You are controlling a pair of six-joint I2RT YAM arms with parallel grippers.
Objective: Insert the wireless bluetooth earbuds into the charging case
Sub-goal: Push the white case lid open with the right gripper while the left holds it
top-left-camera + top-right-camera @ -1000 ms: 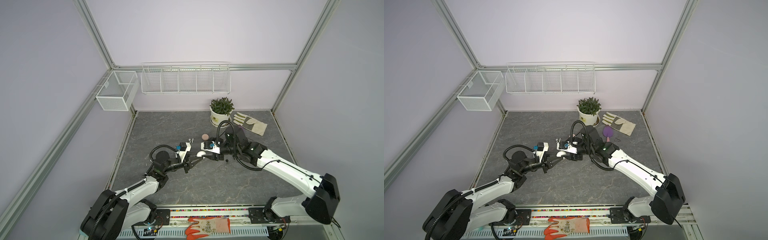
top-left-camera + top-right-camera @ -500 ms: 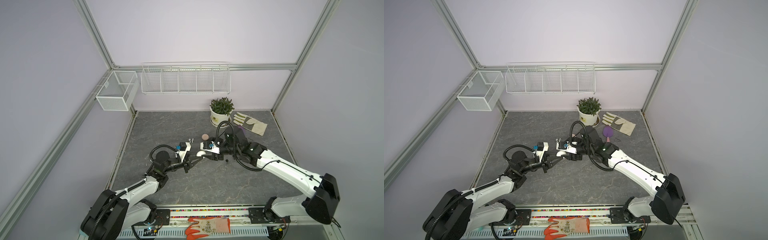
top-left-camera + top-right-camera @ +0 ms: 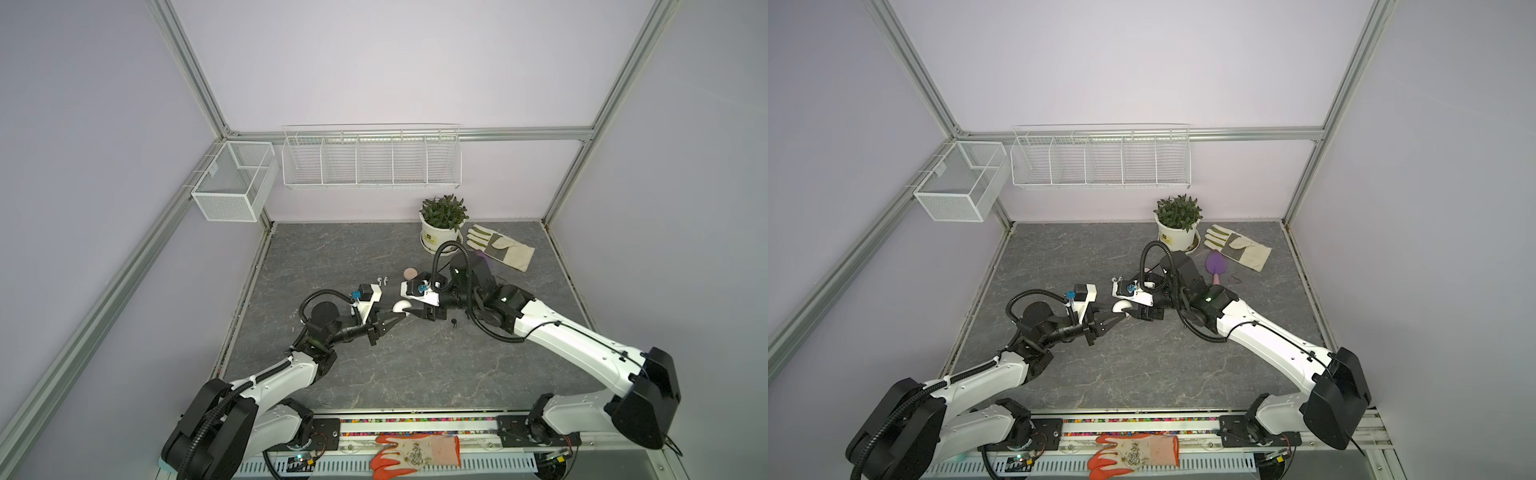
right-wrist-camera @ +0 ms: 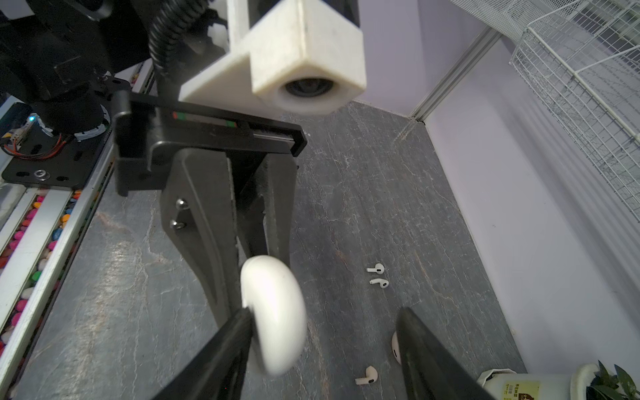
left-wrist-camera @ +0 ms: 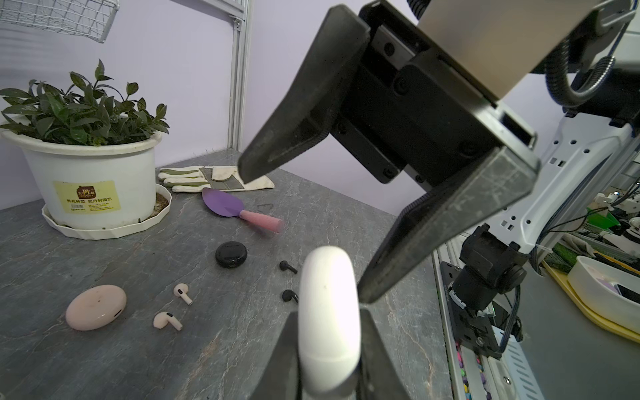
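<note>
Near the middle of the bench (image 3: 415,374), on its front half, the left gripper (image 5: 329,332) is clamped on the white case (image 5: 327,304). It holds the case on edge above the surface, and the lid looks closed. The right gripper (image 4: 322,315) faces it with jaws apart, one finger at the case's rim and the other clear of it.

Just beyond, two black earbuds (image 5: 287,266) lie loose near the closed black case (image 5: 231,254). Further back, two pink earbuds (image 5: 166,320) lie beside the closed pink case (image 5: 95,306). Two white earbuds (image 4: 375,268) lie on that case's left-edge side. The potted plant (image 3: 442,224) stands at the back edge.

No earbud sits in any case, so the task looks barely begun. Opening the white case seems to be the step in hand, and all six earbuds are left to seat.
</note>
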